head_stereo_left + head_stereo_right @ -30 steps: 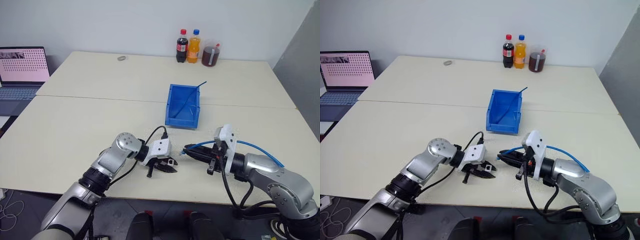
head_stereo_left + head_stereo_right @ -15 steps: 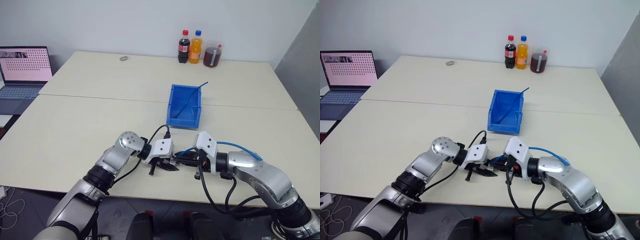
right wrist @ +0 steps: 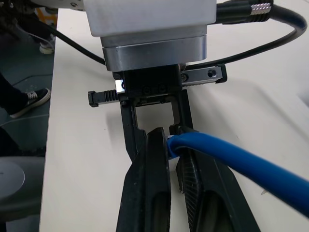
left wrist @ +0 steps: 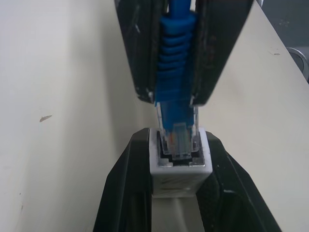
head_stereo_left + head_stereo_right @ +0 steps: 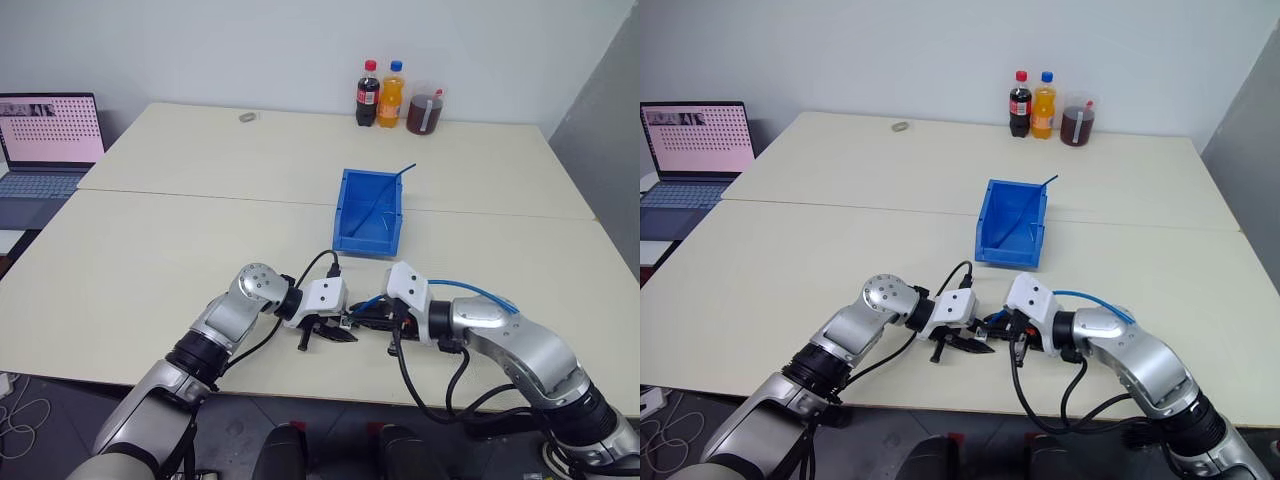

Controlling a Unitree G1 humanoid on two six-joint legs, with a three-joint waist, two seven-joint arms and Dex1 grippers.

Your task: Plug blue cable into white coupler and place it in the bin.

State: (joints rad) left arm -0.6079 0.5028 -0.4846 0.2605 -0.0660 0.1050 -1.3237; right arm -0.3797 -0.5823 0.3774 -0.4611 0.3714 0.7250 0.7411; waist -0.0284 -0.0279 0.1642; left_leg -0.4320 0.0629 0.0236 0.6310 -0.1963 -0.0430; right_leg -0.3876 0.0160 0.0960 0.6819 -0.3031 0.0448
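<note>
Near the table's front edge my two grippers meet tip to tip. My left gripper is shut on the white coupler, a small white block with its socket facing the other hand. My right gripper is shut on the blue cable just behind its clear plug. In the left wrist view the plug's tip sits in the mouth of the coupler's socket. The cable loops back over my right forearm. The bin stands open on the table a short way behind both hands.
A darker blue cable leans inside the bin and pokes over its far corner. Two bottles and a jar stand at the table's far edge, with a small grey object further left. An open laptop sits off to the left.
My right gripper has swung left and down with the cable's plug, closing the gap to the coupler. The left gripper has stayed in place with the coupler.
</note>
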